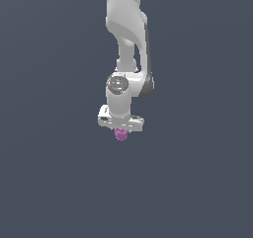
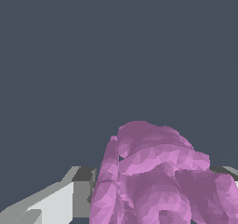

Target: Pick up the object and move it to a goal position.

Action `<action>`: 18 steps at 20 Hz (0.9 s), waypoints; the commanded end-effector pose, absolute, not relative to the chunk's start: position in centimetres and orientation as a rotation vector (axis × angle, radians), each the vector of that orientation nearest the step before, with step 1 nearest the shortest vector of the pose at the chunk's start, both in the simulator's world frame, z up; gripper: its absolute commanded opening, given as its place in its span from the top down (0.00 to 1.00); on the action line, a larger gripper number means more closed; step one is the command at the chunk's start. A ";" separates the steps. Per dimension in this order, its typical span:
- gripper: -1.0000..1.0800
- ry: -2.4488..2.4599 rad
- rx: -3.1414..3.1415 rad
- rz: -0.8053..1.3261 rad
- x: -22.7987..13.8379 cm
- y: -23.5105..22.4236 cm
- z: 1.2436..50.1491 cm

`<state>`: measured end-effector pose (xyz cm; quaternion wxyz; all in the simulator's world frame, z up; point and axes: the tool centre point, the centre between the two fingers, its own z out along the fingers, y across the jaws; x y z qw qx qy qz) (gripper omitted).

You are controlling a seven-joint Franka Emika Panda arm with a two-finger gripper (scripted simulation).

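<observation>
My pincer [image 1: 121,129] is clamped on the magenta object [image 1: 121,134], so the grasp looks done; carry to goal remains, no goal marker visible.

I see flat, even, dim light on a plain slate-grey backdrop, with no cast shadows and no glare. The white arm [image 1: 126,44] shades softly darker toward the exterior view's right. Both renders look coarse; up close, the magenta object [image 2: 158,181] shows faceted, blocky polygon shading.
</observation>
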<state>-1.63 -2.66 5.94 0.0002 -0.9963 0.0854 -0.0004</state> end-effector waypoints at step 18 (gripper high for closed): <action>1.00 0.270 -3.130 -0.001 -2.5 -3.2 8.8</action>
